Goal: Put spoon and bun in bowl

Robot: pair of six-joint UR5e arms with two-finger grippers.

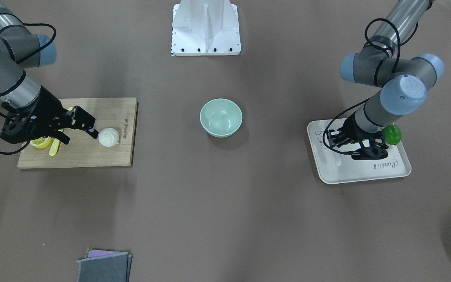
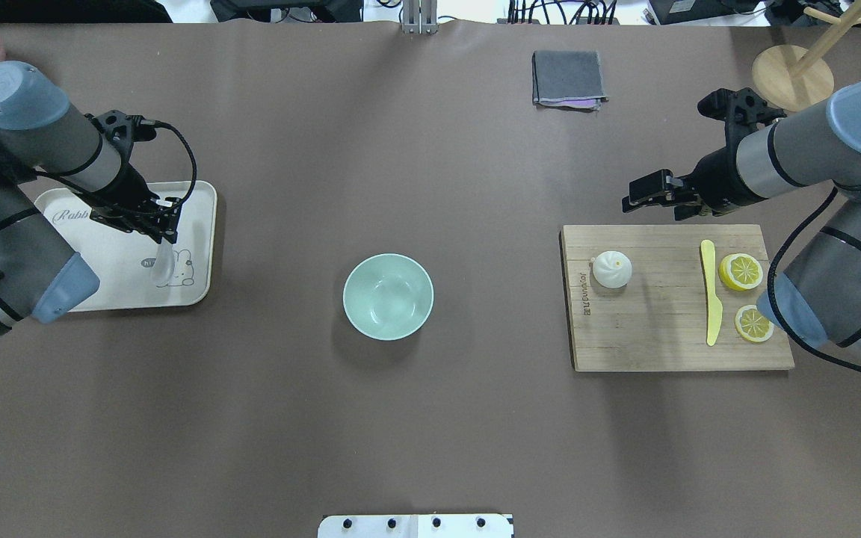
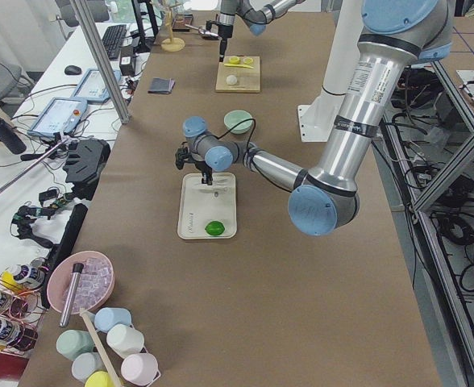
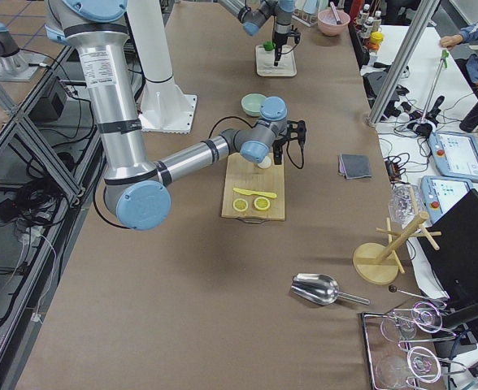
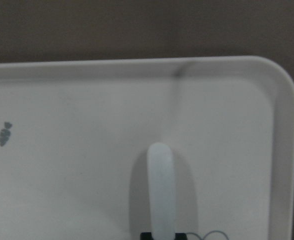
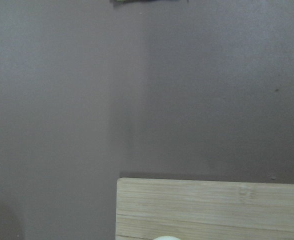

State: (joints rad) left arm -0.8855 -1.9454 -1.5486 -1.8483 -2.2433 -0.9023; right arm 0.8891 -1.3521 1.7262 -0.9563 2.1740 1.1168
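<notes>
From my station, the cutting board [image 2: 662, 336] lies well out on the right arm's side of the bowl [image 2: 350, 288]. The tray [image 2: 191, 288] lies well out on the opposite side, and the bowl stands empty between them. The bun [image 2: 611, 269] sits at the board's bowl-side end. My right gripper [image 1: 80, 137] hovers over the board with its jaws apart. The bun lies just past its fingertips, toward the bowl, so I judge this arm must shift that way and descend. The spoon [image 2: 162, 261] is over the tray's bowl-side part, its long axis crosswise to the line to the bowl. The left gripper [image 2: 163, 230] looks clamped around the spoon's middle.
</notes>
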